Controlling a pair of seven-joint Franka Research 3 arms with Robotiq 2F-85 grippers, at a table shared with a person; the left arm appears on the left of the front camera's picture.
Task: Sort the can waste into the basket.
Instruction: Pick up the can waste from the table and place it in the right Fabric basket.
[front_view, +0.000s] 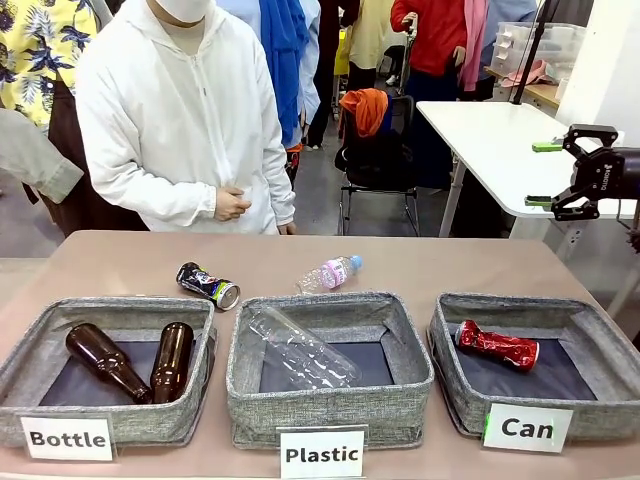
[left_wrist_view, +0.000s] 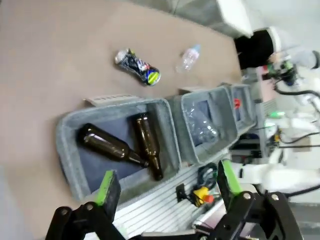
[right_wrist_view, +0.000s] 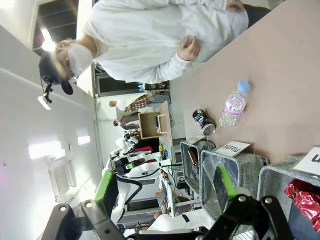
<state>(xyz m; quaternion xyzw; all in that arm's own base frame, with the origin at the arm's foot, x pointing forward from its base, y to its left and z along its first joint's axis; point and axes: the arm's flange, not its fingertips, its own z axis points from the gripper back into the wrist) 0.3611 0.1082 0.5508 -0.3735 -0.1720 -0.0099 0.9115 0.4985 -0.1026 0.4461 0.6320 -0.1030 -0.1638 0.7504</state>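
Observation:
The crushed red can (front_view: 498, 346) lies inside the grey basket (front_view: 600, 325) behind the "Can" card (front_view: 527, 428), at the right of the row. The dark printed can (front_view: 208, 285) lies on its side on the table behind the "Bottle" bin. My right gripper (front_view: 548, 173) hangs open and empty in the air, well above and behind the basket's right end. In the right wrist view the right gripper (right_wrist_view: 165, 185) stands open, with the red can (right_wrist_view: 304, 196) at the lower right. My left gripper (left_wrist_view: 167, 182) is open, in the air off to the side of the Bottle bin, with the dark can (left_wrist_view: 137, 66) beyond it.
The "Plastic" bin (front_view: 330, 395) in the middle holds a clear bottle (front_view: 300, 350). The "Bottle" bin (front_view: 25, 365) at left holds two brown bottles (front_view: 105, 360). A small clear bottle (front_view: 330, 272) lies on the table. A person in white (front_view: 185, 120) stands at the far edge.

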